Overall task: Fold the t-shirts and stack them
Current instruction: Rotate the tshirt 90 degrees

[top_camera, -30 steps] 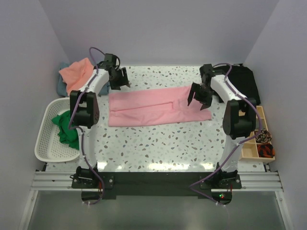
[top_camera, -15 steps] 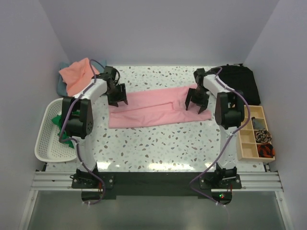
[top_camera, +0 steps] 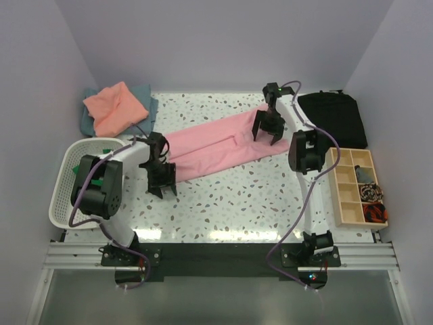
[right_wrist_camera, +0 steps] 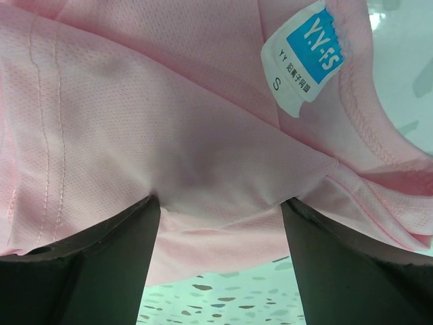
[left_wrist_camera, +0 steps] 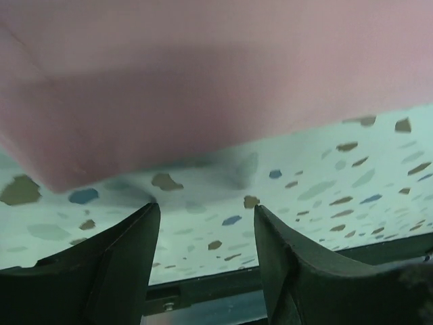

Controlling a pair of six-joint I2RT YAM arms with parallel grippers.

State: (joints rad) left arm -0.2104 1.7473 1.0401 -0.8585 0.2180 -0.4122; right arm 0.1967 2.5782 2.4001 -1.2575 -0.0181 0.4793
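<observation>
The light pink t-shirt, folded into a long strip, lies slanted across the table from near left to far right. My left gripper is open and empty at the strip's near-left end; in the left wrist view it is over bare table with the pink edge just beyond the fingertips. My right gripper is open at the far-right end, fingers spread on the pink cloth near the neck label. The salmon-orange t-shirt lies on the grey-blue one at far left. The green t-shirt is in the basket.
A white mesh basket sits at the left edge. A black bag lies at the far right. A wooden compartment tray with small items stands at the right edge.
The pink strip has turned from lying level to slanted. My left gripper moved nearer, off the cloth's left end; my right gripper moved farther away along the right end.
</observation>
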